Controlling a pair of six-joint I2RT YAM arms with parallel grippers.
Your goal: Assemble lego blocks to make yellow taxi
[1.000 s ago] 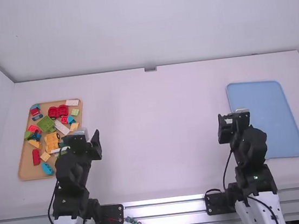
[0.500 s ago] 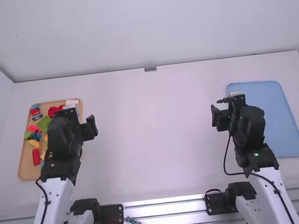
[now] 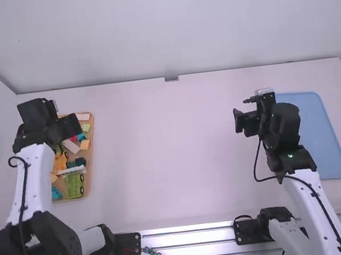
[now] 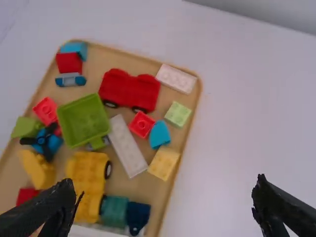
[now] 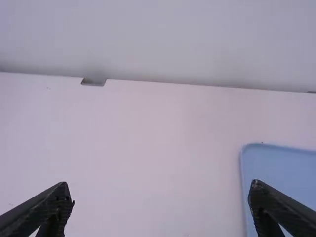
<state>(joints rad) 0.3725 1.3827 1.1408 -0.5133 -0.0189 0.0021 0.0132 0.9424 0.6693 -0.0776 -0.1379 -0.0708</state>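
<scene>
High view: the left arm (image 3: pixel 39 174) has swung forward over the left side of the tan rectangular tray (image 3: pixel 92 132), evidently approaching a first pick, while the right arm (image 3: pixel 304 201) extends beside the flat blue tray (image 3: pixel 322 140). Left wrist view: the left gripper (image 4: pixel 164 182) is spread and empty; the yellow wheeled plastic base (image 4: pixel 90 173) lies in the tan tray's near half. Right wrist view: the right gripper (image 5: pixel 160 185) is likewise parted, holding nothing.
</scene>
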